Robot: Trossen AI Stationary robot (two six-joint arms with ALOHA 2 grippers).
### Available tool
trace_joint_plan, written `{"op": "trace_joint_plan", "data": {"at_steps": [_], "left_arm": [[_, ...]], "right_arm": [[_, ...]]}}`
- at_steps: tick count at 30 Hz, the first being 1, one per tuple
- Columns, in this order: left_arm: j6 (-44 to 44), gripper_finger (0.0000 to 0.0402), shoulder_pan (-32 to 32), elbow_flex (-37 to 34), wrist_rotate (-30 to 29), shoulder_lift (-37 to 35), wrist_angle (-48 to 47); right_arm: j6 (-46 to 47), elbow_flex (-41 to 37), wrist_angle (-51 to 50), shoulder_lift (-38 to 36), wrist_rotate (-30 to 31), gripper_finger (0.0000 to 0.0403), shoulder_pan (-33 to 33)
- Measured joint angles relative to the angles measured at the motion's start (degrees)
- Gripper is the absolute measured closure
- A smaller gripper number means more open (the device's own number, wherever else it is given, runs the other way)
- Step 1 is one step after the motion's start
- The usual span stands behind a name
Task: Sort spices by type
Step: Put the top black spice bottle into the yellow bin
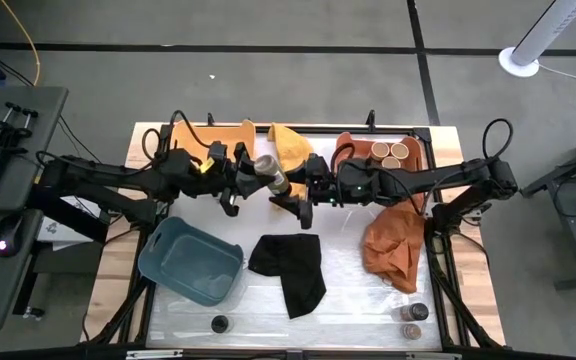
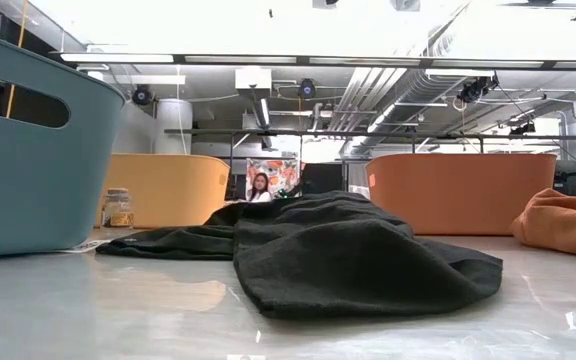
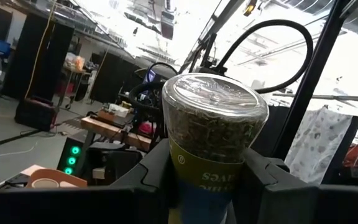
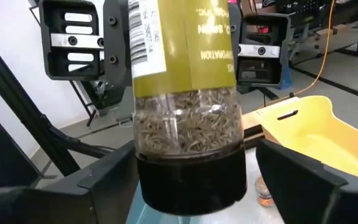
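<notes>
Three cloths lie on the glossy white table

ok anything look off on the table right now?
Blue tray sits skewed near the front, while the coral tray stands square at the back. Black cloth and orange cloth lie crumpled on the table. Left gripper holds a spice jar sideways in mid-air. Nothing spilled.

Count, high view: trays 3 — yellow, coral, blue. Cloths 3 — yellow, black, rust-orange. Spice jars 7: wood-lidded 3, dark-lidded 3, held mid-air 1
</notes>
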Motion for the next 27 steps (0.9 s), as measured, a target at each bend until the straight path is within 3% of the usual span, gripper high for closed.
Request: {"op": "trace_joint_plan", "data": {"at_steps": [8, 18, 27], "left_arm": [[-0.35, 0.0297, 0.0, 0.02, -0.13, 0.0, -1.38], [1.44, 0.0233, 0.02, 0.02, -0.01, -1.46, -4.93], [7.13, 0.0163, -0.26, 1.4, 3.66, -8.36, -27.73]], "right_arm": [[-0.48, 0.0, 0.73, 0.0, 0.34, 0.0201, 0.04], [-1.36, 0.07, -1.91, -0.53, -0.66, 0.0204, 0.0], [-0.56, 0.13, -19.73, -4.98, -1.23, 0.0204, -0.02]]}}
